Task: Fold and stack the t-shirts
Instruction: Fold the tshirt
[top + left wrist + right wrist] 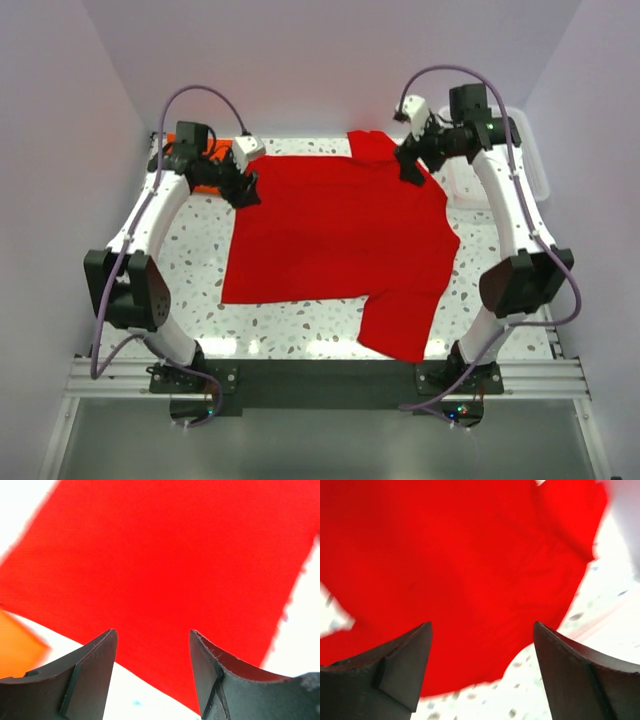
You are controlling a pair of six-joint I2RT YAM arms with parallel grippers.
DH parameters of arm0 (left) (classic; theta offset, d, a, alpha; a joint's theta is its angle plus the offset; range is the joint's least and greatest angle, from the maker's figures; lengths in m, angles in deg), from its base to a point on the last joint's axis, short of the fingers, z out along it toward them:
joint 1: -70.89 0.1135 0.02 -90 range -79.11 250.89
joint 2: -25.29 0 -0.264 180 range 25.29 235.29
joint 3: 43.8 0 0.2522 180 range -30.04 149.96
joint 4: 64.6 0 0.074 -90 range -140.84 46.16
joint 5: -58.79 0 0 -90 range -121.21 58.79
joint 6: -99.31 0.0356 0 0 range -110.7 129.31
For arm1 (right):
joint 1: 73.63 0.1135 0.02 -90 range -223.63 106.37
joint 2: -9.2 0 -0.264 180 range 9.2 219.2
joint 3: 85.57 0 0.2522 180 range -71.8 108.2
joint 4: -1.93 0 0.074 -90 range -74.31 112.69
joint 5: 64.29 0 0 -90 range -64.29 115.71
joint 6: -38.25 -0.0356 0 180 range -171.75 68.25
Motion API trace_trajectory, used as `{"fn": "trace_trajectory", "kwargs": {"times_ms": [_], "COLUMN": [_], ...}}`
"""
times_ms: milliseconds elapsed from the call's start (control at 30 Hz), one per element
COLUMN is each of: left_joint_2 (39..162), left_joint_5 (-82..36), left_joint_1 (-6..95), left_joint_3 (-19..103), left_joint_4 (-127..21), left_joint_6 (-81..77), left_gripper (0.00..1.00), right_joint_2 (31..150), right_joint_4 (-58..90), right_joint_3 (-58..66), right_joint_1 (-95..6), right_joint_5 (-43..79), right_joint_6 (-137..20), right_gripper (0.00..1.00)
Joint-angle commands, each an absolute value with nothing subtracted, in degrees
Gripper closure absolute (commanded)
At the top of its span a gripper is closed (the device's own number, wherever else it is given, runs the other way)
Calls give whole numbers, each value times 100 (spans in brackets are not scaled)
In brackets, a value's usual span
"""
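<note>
One red t-shirt (340, 235) lies spread flat on the speckled white surface (190, 260), between the two arms. One sleeve reaches toward the near edge. The left gripper (245, 190) hangs over the shirt's far left corner with its jaws parted and nothing between them. The right gripper (410, 170) hangs over the far right shoulder area, its jaws spread wide and also empty. Only the top view shows the shirt's whole outline and a pale bin (530, 165) beside the right arm. The left wrist view shows a blurred corner of an orange cloth (15, 645), just beside the shirt's edge. The right wrist view shows soft creases in the fabric.
</note>
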State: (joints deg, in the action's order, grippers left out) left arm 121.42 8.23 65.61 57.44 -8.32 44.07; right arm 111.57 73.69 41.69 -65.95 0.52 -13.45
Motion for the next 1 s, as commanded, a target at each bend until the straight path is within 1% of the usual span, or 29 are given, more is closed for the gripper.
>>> {"fn": "trace_trajectory", "kwargs": {"times_ms": [0, 33, 100, 133, 167, 200, 233, 267, 367, 433, 533, 767, 967], "left_joint_2": [11706, 11356, 10994, 10671, 10528, 10405, 10247, 10176, 10008, 9956, 9885, 10052, 10122], "left_joint_5": [1213, 1151, 1063, 1019, 949, 905, 879, 818, 581, 448, 316, 149, 35], "left_joint_1": [6649, 6649, 6640, 6640, 6640, 6640, 6640, 6640, 6640, 6640, 6640, 6640, 6640], "left_joint_3": [4803, 4357, 3915, 3548, 3396, 3264, 3071, 2982, 2648, 2481, 2331, 2226, 2208], "left_joint_4": [319, 347, 365, 348, 365, 374, 392, 427, 348, 295, 190, -152, -373], "left_joint_6": [5437, 5491, 5623, 5633, 5641, 5641, 5633, 5641, 5624, 5563, 5492, 5238, 5070], "left_gripper": [37, 37, 37, 38, 38, 38, 38, 38, 39, 39, 40, 39, 37], "right_joint_2": [10766, 10338, 9852, 9667, 9291, 9140, 8964, 8719, 8357, 8268, 8145, 8171, 8338], "right_joint_4": [9733, 9717, 9437, 9157, 8989, 8761, 8341, 8128, 7494, 7318, 7116, 6641, 6175], "right_joint_3": [3211, 2451, 1604, 1200, 447, 74, -573, -858, -1765, -2090, -2381, -2865, -3181], "right_joint_1": [-6651, -6643, -6660, -6651, -6651, -6634, -6634, -6625, -6599, -6563, -6414, -5896, -5667], "right_joint_5": [-145, 99, 425, 557, 767, 882, 988, 1259, 1516, 1587, 1613, 1797, 2113], "right_joint_6": [0, 184, 230, 256, 283, 257, 230, 247, 406, 432, 353, 204, 142], "right_gripper": [16, 21, 26, 32, 35, 38, 42, 44, 49, 51, 51, 49, 45]}}
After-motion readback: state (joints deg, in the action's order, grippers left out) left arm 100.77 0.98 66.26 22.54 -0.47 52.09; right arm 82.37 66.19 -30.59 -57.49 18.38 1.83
